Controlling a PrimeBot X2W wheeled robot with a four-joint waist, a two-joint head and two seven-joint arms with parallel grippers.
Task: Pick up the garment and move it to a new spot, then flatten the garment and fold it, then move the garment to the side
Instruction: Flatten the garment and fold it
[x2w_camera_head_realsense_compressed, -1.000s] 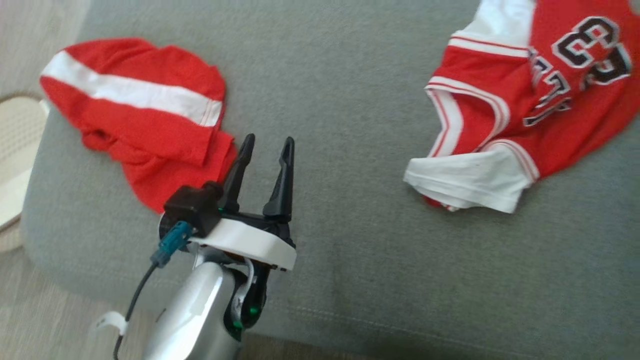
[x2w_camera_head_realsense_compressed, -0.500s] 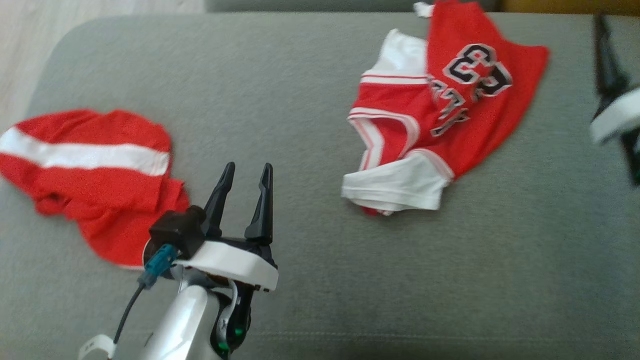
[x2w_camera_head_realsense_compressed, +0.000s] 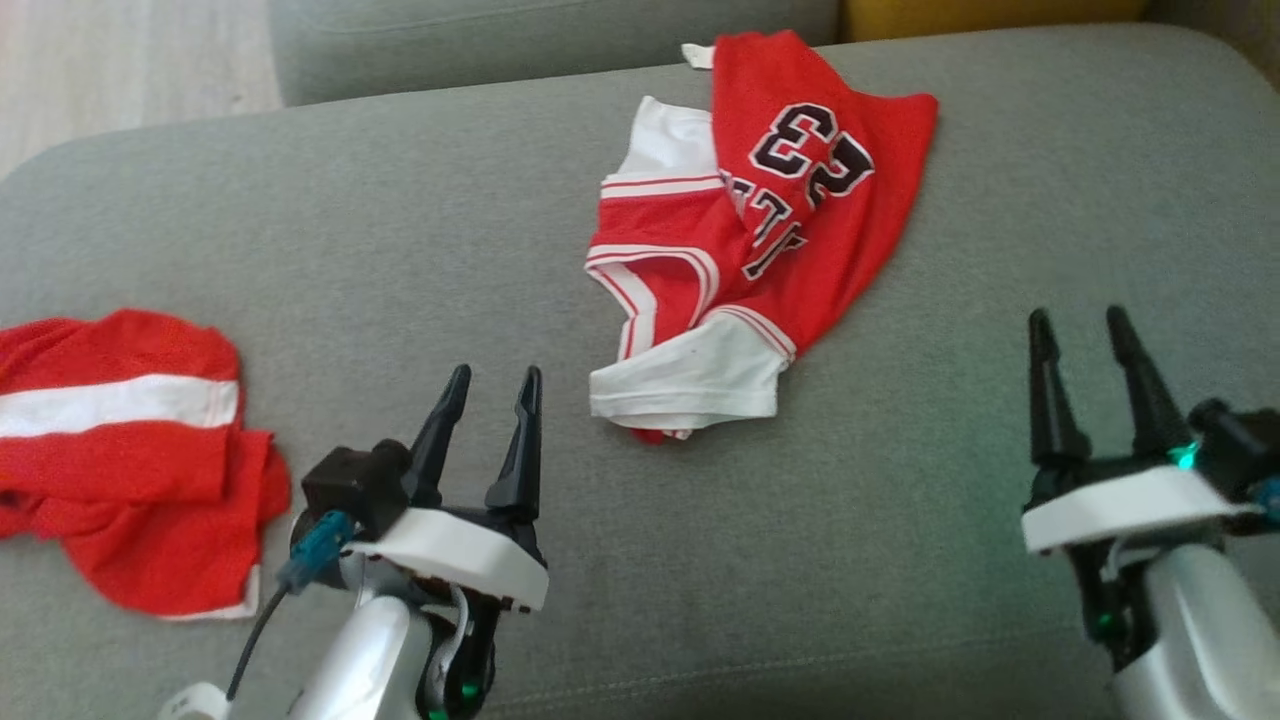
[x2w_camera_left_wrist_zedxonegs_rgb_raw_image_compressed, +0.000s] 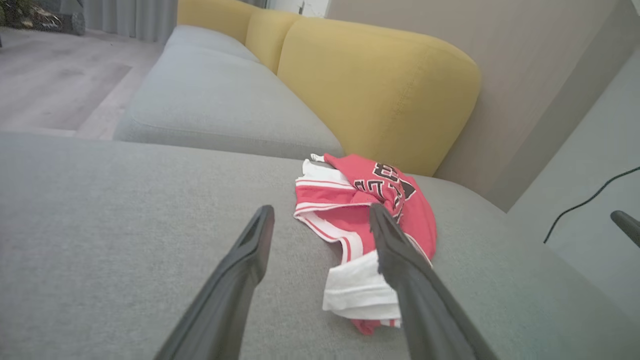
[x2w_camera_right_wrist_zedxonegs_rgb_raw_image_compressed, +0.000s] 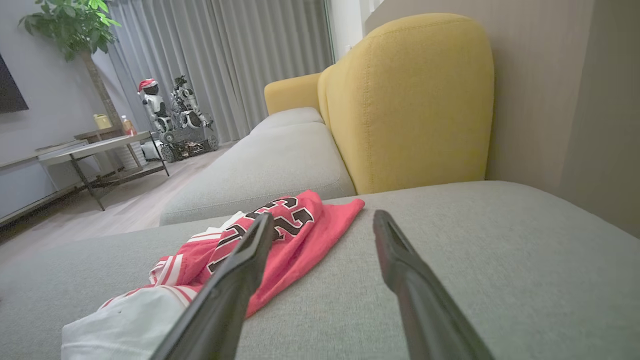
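A crumpled red and white jersey garment (x2w_camera_head_realsense_compressed: 760, 230) with a black number lies on the grey sofa cushion (x2w_camera_head_realsense_compressed: 400, 220), toward its back middle. My left gripper (x2w_camera_head_realsense_compressed: 495, 375) is open and empty above the cushion, short of the jersey's white sleeve and to its left. My right gripper (x2w_camera_head_realsense_compressed: 1078, 316) is also open and empty, off to the jersey's right. In the left wrist view the jersey (x2w_camera_left_wrist_zedxonegs_rgb_raw_image_compressed: 340, 210) lies just beyond my open left gripper (x2w_camera_left_wrist_zedxonegs_rgb_raw_image_compressed: 320, 209). The right wrist view has the jersey (x2w_camera_right_wrist_zedxonegs_rgb_raw_image_compressed: 310, 225) left of my open right gripper (x2w_camera_right_wrist_zedxonegs_rgb_raw_image_compressed: 322, 216). A second red garment with a white stripe (x2w_camera_head_realsense_compressed: 130, 450) lies at the cushion's left end.
Yellow backrests (x2w_camera_left_wrist_zedxonegs_rgb_raw_image_compressed: 380, 95) rise behind the cushion, with another grey seat (x2w_camera_left_wrist_zedxonegs_rgb_raw_image_compressed: 215, 105) beyond it. Pale wooden floor (x2w_camera_head_realsense_compressed: 120, 60) shows at the far left. A low side table (x2w_camera_right_wrist_zedxonegs_rgb_raw_image_compressed: 90, 147) and small robot figures (x2w_camera_right_wrist_zedxonegs_rgb_raw_image_compressed: 170, 115) stand across the room.
The head camera has swung, so both garments sit further left and lower in the picture. My right gripper has come into view at the lower right. Both grippers stay open.
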